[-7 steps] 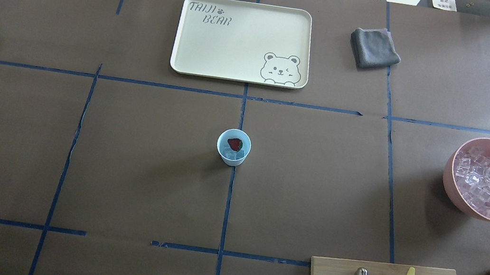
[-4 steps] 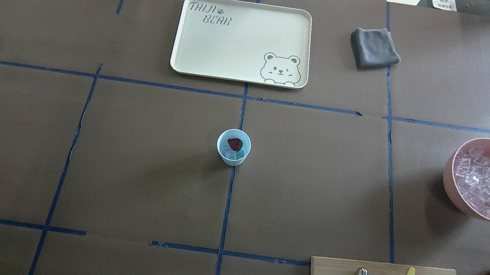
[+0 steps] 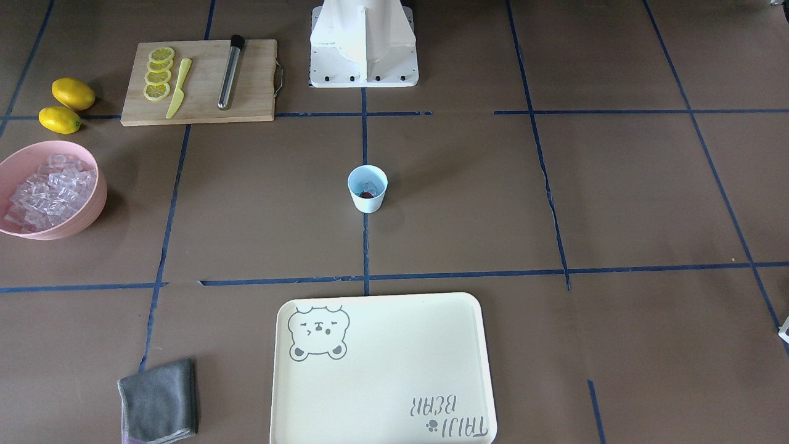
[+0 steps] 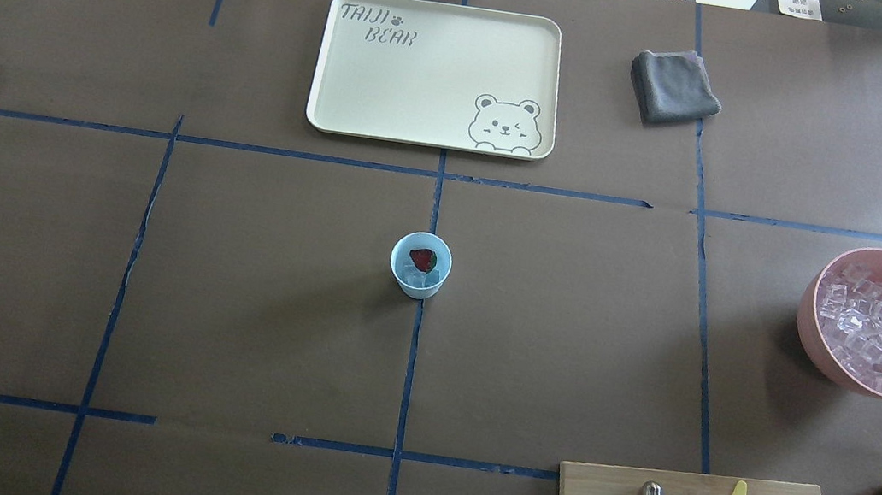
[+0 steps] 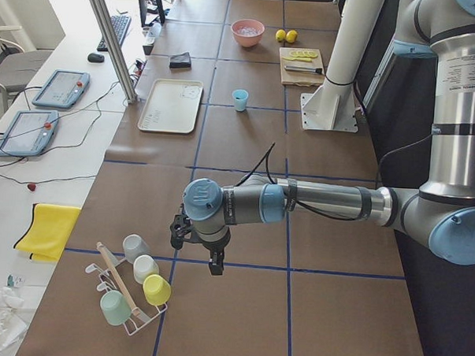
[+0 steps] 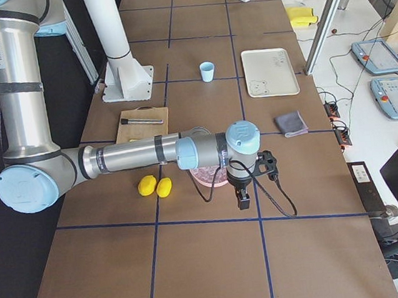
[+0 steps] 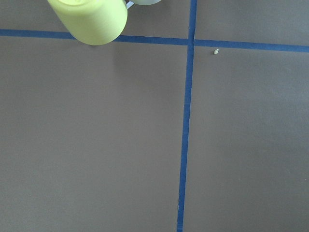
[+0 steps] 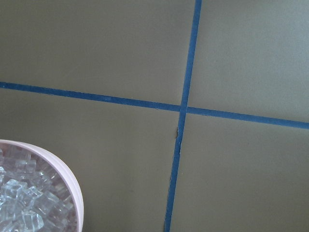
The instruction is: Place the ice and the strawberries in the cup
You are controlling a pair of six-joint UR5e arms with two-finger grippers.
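1. Left gripper hangs beside a yellow mug, well apart from the cup; I cannot tell its grip.
2. Right gripper hangs just beyond the bowl rim; grip likewise unclear.
3. The cup holds the strawberry on ice, far from both grippers.

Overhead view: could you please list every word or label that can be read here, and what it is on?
"TAIJI BEAR", with a paw print: on the tray, near its far left corner.
White label on the dark box beyond the table: too small to read.
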